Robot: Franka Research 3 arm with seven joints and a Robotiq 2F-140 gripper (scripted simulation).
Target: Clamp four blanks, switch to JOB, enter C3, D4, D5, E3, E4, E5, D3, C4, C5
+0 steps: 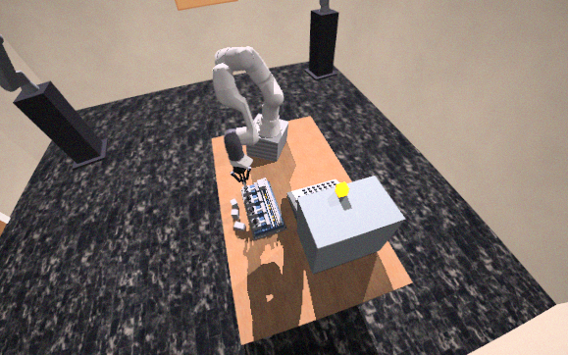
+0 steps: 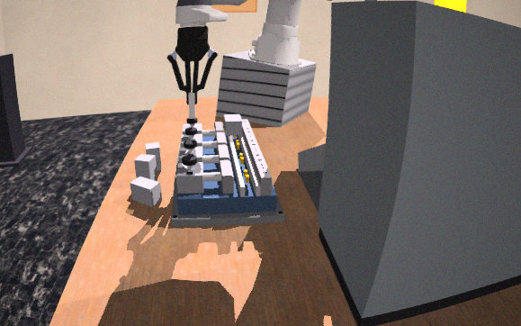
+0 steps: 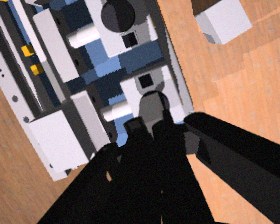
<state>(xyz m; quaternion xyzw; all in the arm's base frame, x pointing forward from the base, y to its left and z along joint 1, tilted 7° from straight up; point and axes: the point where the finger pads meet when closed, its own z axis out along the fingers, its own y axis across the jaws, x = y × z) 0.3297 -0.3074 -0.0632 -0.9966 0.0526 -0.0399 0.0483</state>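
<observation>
My gripper [image 1: 244, 184] [image 2: 192, 115] [image 3: 154, 109] is shut and empty, pointing down. Its tips are at the black valve knob of the far station, nearest the robot base; they partly hide it, so I cannot tell how far in it is. The blue vise fixture [image 2: 228, 205] has four stations. A pale blank [image 1: 262, 181] [image 2: 233, 125] [image 3: 57, 145] lies on the far station's rails; whether it is clamped is unclear. The other stations' rails hold no blank. Three blanks [image 1: 239, 226] [image 2: 146, 191] stand left of the fixture. The cabinet's top lamp [image 1: 342, 189] [image 2: 450, 5] is lit yellow.
The big grey cabinet [image 1: 348, 221] [image 2: 376, 135] stands right of the fixture. Its key panel [image 1: 303, 191] faces the robot base side; key names and the selector are not readable. The other valve knobs [image 2: 189, 159] [image 3: 118, 15] stand in a row beside the far one.
</observation>
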